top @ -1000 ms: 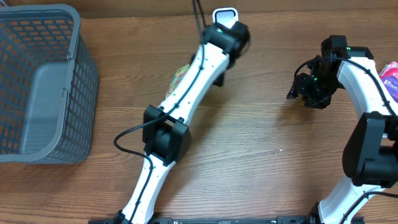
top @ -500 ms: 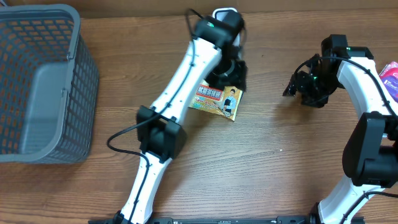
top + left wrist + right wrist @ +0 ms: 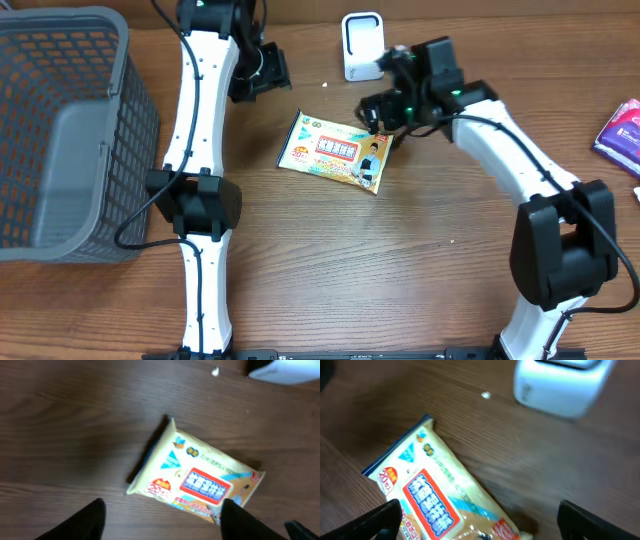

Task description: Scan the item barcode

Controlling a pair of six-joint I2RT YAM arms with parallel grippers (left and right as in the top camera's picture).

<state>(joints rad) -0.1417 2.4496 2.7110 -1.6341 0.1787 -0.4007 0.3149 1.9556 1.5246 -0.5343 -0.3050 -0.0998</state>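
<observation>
The left gripper [image 3: 262, 75] has released the wipes packet [image 3: 338, 152] and pulled away from the scanner [image 3: 362, 46], jaws apart and empty. The packet now lies flat just in front of the scanner. The right gripper [image 3: 380, 108], jaws wide, has come over it, probably to regrasp it for scanning.

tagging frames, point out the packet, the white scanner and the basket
packet [image 3: 340, 153] overhead, middle of its printed face
white scanner [image 3: 362, 42] overhead, its front panel
basket [image 3: 143, 125] overhead, right mesh wall

Yellow packet [image 3: 338, 152] flat, print up, near white scanner [image 3: 362, 45].
</observation>
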